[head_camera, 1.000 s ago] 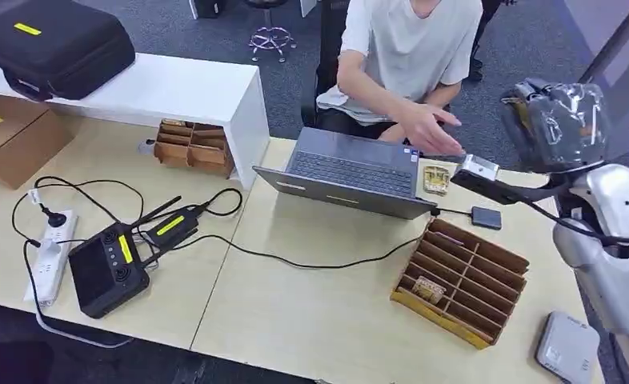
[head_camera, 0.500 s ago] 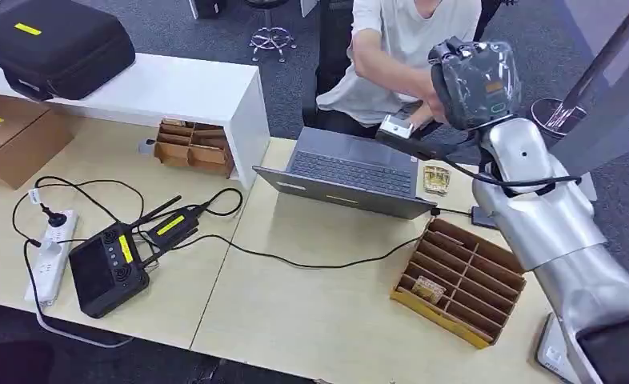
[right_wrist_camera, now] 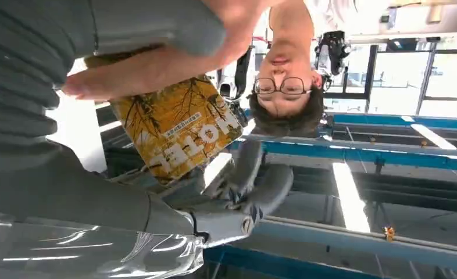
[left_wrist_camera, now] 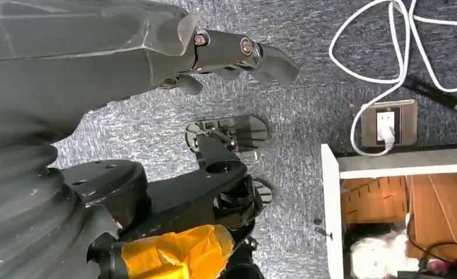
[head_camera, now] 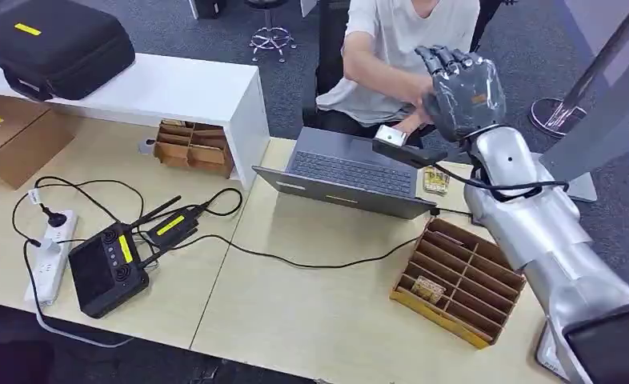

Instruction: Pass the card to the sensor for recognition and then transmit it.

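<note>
Above the laptop (head_camera: 351, 170): right hand (head_camera: 458, 90) raised toward a seated person (head_camera: 399, 48), card (right_wrist_camera: 177, 131) at its fingers.
Silver right arm (head_camera: 535, 232) reaches up beyond the laptop's far edge. A flat yellow card printed "HOTEL" lies against the grey fingers (right_wrist_camera: 255, 180), with the person's hand (right_wrist_camera: 150, 67) also on it; which one grips it cannot be told. Left hand (left_wrist_camera: 127, 52), ribbed and grey, hangs over speckled carpet, fingers slightly curled, holding nothing.
</note>
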`<state>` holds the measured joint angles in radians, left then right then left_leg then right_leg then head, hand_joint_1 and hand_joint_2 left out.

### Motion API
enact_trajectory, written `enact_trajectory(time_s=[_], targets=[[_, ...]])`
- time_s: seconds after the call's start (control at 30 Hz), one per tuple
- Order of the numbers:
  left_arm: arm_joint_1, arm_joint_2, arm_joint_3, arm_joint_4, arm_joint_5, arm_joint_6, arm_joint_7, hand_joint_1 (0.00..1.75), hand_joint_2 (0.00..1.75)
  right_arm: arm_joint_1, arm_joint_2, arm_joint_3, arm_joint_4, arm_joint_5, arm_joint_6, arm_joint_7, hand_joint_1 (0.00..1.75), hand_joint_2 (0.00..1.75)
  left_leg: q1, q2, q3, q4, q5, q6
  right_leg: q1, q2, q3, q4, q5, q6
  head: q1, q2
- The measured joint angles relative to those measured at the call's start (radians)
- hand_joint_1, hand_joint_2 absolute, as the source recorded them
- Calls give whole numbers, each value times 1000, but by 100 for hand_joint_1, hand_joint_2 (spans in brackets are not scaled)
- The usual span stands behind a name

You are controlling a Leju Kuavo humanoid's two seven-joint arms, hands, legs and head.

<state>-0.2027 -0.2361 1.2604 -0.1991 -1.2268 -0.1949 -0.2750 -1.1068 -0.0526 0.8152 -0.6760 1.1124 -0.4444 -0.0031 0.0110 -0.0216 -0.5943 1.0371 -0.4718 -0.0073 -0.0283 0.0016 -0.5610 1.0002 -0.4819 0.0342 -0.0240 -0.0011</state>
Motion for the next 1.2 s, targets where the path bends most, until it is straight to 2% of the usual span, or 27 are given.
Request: enact_trajectory(time_s=[0.93, 1.1, 1.2], targets=[[4, 0, 0, 0, -1, 10, 4, 0, 175, 0, 0, 0, 22, 2, 2, -1, 0, 175, 0, 0, 0, 0, 0, 0, 0, 0, 0, 0, 0, 0, 0, 0], [5, 0, 0, 0, 6, 18, 7, 0, 175, -3, -2, 4, 22, 18, 28, 6, 0, 175, 0, 0, 0, 0, 0, 0, 0, 0, 0, 0, 0, 0, 0, 0], [8, 1, 0, 0, 12, 31, 8, 0, 175, -14, -21, 5, 22, 22, 50, 9, 0, 175, 0, 0, 0, 0, 0, 0, 0, 0, 0, 0, 0, 0, 0, 0]])
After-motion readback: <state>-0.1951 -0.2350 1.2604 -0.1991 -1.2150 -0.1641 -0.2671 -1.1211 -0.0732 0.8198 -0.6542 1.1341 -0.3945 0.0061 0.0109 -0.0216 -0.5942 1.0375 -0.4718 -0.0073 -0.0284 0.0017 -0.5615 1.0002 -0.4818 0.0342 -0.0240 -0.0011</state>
